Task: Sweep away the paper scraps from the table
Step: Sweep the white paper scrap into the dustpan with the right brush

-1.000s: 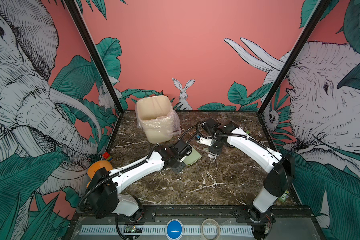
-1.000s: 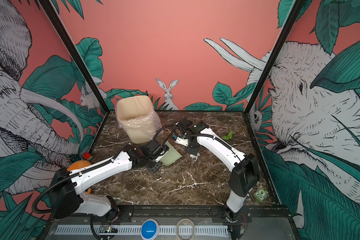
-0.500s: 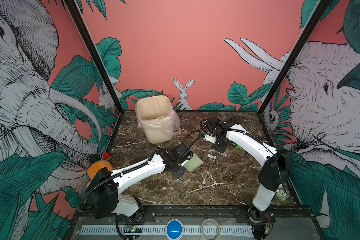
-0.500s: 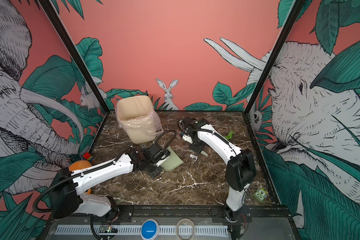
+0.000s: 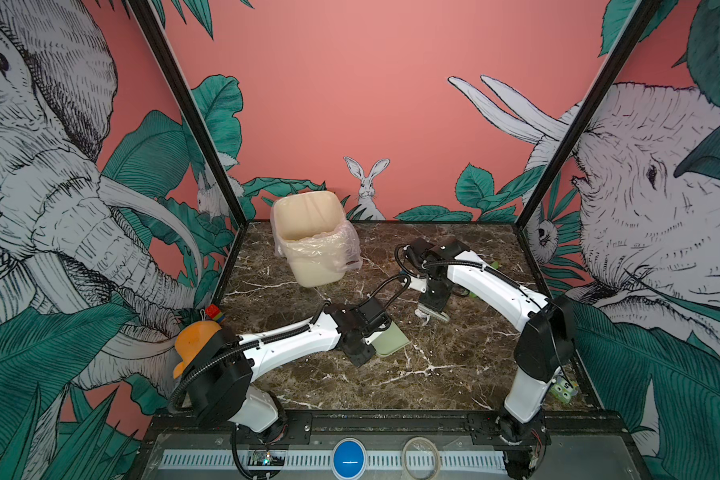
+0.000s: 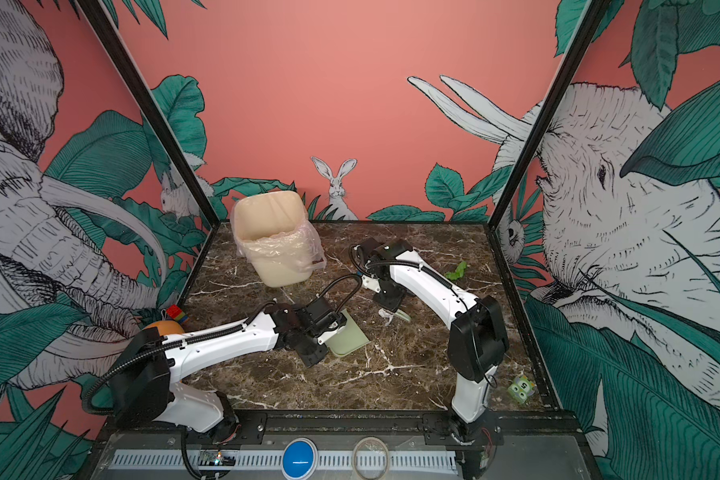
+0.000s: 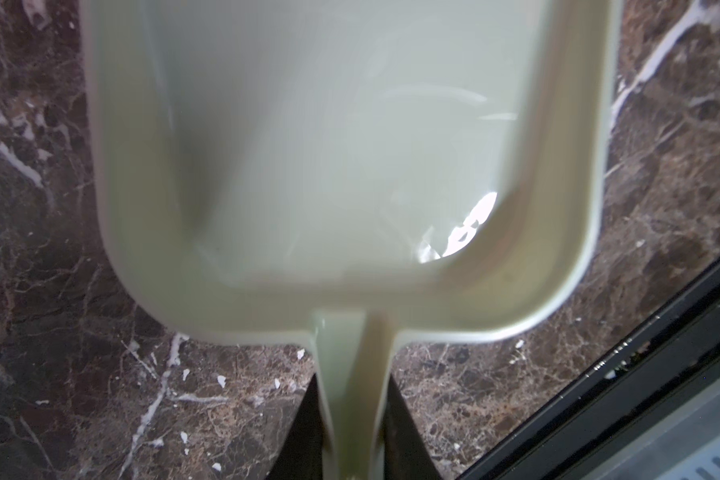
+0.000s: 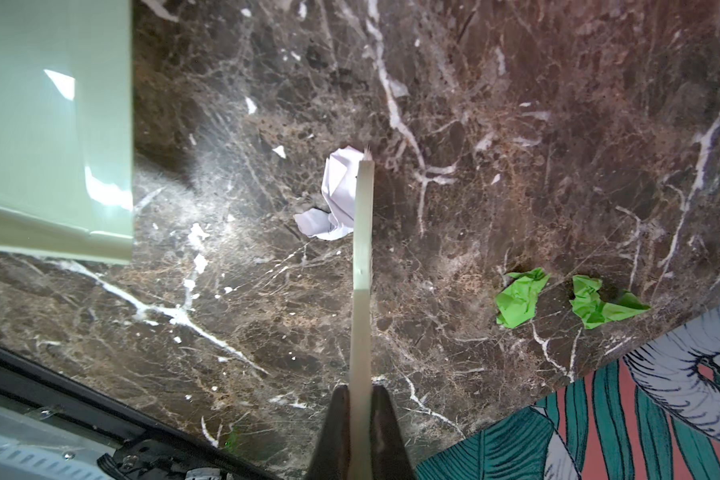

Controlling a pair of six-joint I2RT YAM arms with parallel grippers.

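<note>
A pale green dustpan (image 5: pixel 389 343) (image 7: pixel 341 166) lies mid-table, and its handle is clamped in my left gripper (image 7: pixel 352 380) (image 5: pixel 366 332). My right gripper (image 8: pixel 360 390) (image 5: pixel 433 297) is shut on the thin handle of a pale green brush (image 8: pixel 362 232). The brush tip touches a white paper scrap (image 8: pixel 337 195) (image 5: pixel 422 314) (image 6: pixel 385 316), a short way right of and behind the dustpan's open edge. Two bright green scraps (image 8: pixel 518 297) (image 8: pixel 595 305) lie on the marble table (image 5: pixel 433 374) near its right edge. One of them (image 6: pixel 456 271) shows behind the right arm.
A cream bin (image 5: pixel 312 245) (image 6: pixel 273 249) with a clear liner stands at the back left. An orange object (image 5: pixel 196 338) and a coloured block (image 5: pixel 213 311) sit off the left edge. A small green toy (image 6: pixel 521 388) lies at the front right corner.
My left gripper has drawn the dustpan toward the front of the table. The right arm's elbow has swung inward while the brush stays by the white scrap.
</note>
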